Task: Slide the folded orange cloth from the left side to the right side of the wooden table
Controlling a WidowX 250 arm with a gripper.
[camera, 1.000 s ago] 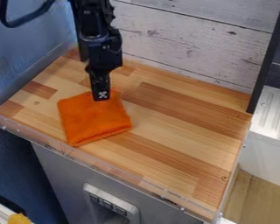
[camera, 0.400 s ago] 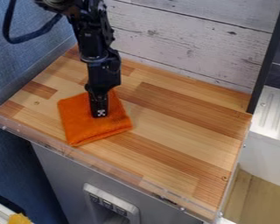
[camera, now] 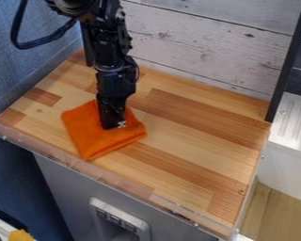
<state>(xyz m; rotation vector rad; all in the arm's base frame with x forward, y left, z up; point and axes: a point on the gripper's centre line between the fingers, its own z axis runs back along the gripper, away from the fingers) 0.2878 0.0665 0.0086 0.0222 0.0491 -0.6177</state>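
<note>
Orange cloth [camera: 93, 136] lies on the left part of the wooden desk [camera: 197, 136], its lowest corner close to the near edge. Your black gripper [camera: 112, 125] hangs down over it, the tip appearing against the cloth right of its middle. You cannot tell from this angle whether the jaws stand apart or together, nor whether any fabric is held between them.

Risks, in judgement: if you press lower, the tip could bear on the desk through the soft layers and strain the wrist. If you shift sideways with the tip down, friction could drag the whole cloth or ruck it into a bunch. Should you pinch too shallowly, you may catch only the upper layer, and the fold could open or slip away; the grip area lies inboard of the edges, so a lift there would leave the corners hanging unevenly. A pull towards the near side could bring the lowest corner against the clear strip [camera: 71, 163] along the desk's border.

Condition of the cloth: bright, matt orange, apparently soft and slightly fuzzy, folded into a rough square set askew to the desk. You can see stacked layers along the lower right side, where the edge looks thicker and rounded. Shallow creases and darker shading lie beside the gripper.
</note>
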